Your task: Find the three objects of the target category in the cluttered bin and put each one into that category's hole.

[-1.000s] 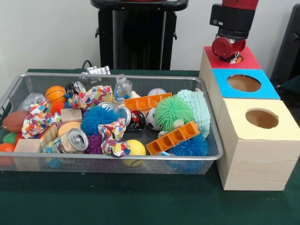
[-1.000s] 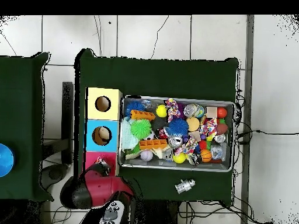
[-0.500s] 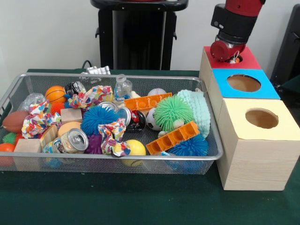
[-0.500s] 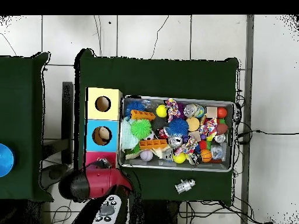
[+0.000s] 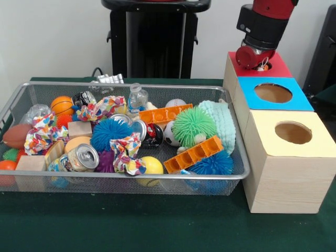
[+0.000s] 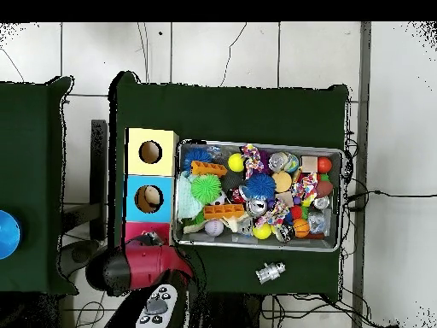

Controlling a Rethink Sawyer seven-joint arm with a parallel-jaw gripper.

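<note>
Since a second ago, the arm has stayed just above the red box (image 5: 258,64), where something small is seen at the hole. The bin (image 5: 220,181) is packed with toys, so more searching is likely needed. Whether the gripper (image 5: 259,64) is apart or together cannot be told.

Plain white wall (image 5: 58,37) behind, evenly lit, no hard shadows. Desk (image 5: 131,226) covered in dark green cloth. Black stand (image 5: 156,37) with flat top up against wall behind it. Dark panel (image 5: 324,47) at right edge. From above: floor (image 6: 213,51) is pale tile with dark grout lines, thin cables (image 6: 384,195) trailing across it. Second green-covered desk (image 6: 30,184) off to one side, well apart, blue round thing (image 6: 7,234) on it. Small metallic object (image 6: 270,272) on green cloth near desk edge.
</note>
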